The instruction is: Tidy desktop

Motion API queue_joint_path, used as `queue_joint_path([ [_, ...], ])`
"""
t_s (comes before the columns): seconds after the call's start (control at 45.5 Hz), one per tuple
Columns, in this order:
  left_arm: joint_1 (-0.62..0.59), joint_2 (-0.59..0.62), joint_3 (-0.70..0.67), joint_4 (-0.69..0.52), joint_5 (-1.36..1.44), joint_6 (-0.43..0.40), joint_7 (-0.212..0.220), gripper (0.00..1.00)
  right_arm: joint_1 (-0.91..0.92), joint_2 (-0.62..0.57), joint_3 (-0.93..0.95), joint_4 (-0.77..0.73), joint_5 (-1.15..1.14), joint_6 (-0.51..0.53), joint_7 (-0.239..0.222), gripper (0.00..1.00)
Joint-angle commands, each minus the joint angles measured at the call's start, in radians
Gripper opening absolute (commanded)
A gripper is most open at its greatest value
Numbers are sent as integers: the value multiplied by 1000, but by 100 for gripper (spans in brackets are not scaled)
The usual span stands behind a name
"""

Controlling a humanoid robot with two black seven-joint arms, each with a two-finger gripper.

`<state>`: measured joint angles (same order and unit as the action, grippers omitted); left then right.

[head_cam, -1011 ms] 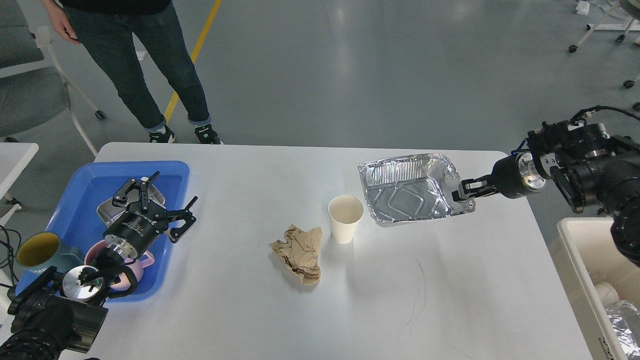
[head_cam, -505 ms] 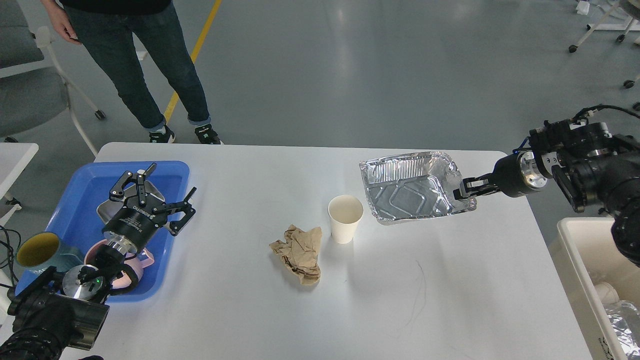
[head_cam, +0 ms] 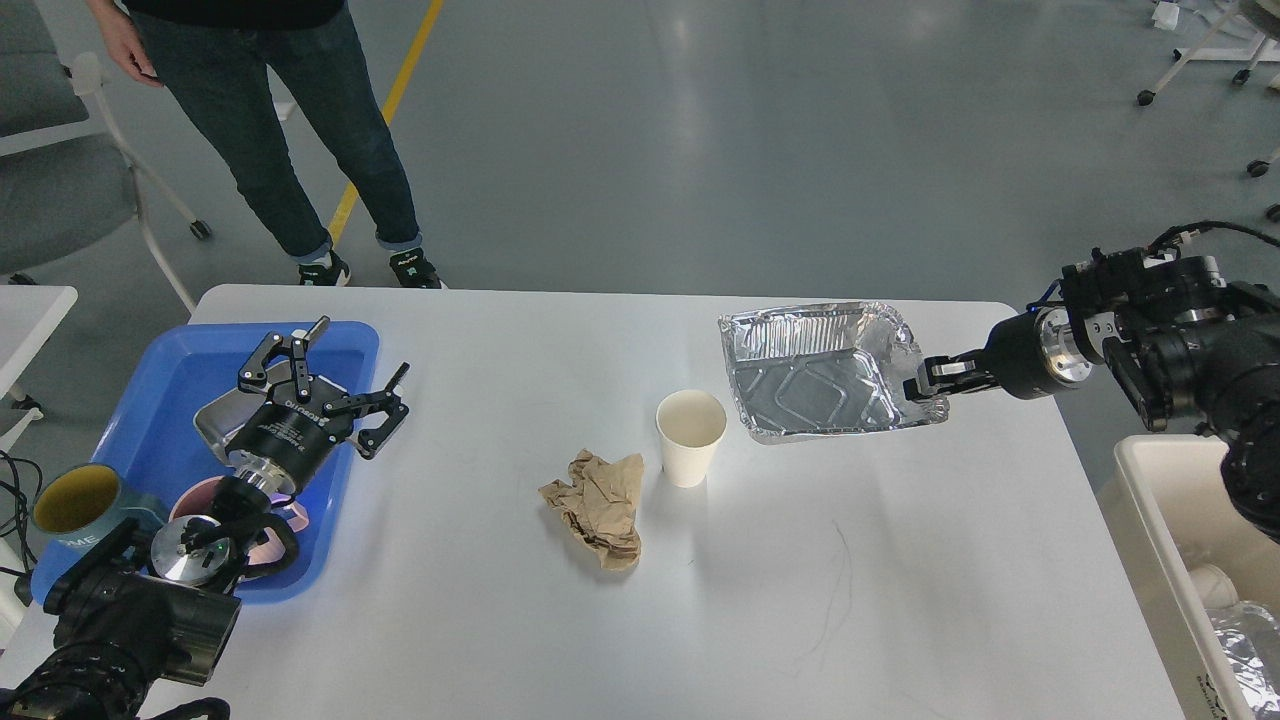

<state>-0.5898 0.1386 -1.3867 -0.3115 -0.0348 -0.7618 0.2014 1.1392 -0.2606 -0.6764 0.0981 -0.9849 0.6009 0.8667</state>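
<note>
1. Right gripper has its fingers pinched on the right rim of the crumpled silver foil tray. The tray is tilted at the far right part of the desk, and I can't tell whether its underside still touches the surface.
2. Left gripper has its fingers spread and holds nothing. It hovers over the blue plastic tray at the desk's left edge, which contains a metal dish, a pink cup and a teal mug.
3. Step in hand, as I read it: carry the foil tray off the right edge into the white bin beside the desk, which already holds foil scrap.
4. To do it well: keep the pinch firm, since thin foil bends and may fold or slip at the rim. Have the tray clear of the desk while swinging right. Keep the tray's near-left corner away from the white paper cup, which stands just beside it and would tip easily. Release only once over the bin.
5. The large white desktop with rounded corners fills the middle of the view. It is smooth and matte, with faint dark hairline scratches toward the near right.
6. Still on it: the paper cup and a crumpled brown paper wad near the centre, close together but apart. So the tidying looks only partly done.
</note>
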Motion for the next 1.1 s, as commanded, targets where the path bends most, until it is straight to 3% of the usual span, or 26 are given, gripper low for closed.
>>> queue_joint_path([
  [0.0, -15, 6, 3, 0, 1, 32, -77, 97, -4, 3, 0, 0, 5, -3, -2, 0],
  [0.132, -39, 29, 20, 2, 18, 65, -92, 97, -10, 3, 0, -1, 26, -4, -3, 0],
  [0.505, -120, 95, 61, 0, 193, 78, -89, 97, 2, 9, 1, -37, 45, -7, -3, 0],
  [0.725, -169, 121, 93, 0, 200, 128, -85, 97, 5, 4, 1, -37, 64, -6, -2, 0],
  [0.857, -228, 186, 280, -1, 289, 147, -79, 97, 8, 7, 3, -38, 65, -9, -3, 0],
  [0.945, -277, 245, 481, -3, 343, 124, -73, 97, 10, 7, 3, -38, 66, -10, -3, 0],
  [1.077, -378, 357, 803, -14, 365, -28, -86, 97, 10, 11, 3, -38, 92, -10, -3, 0],
])
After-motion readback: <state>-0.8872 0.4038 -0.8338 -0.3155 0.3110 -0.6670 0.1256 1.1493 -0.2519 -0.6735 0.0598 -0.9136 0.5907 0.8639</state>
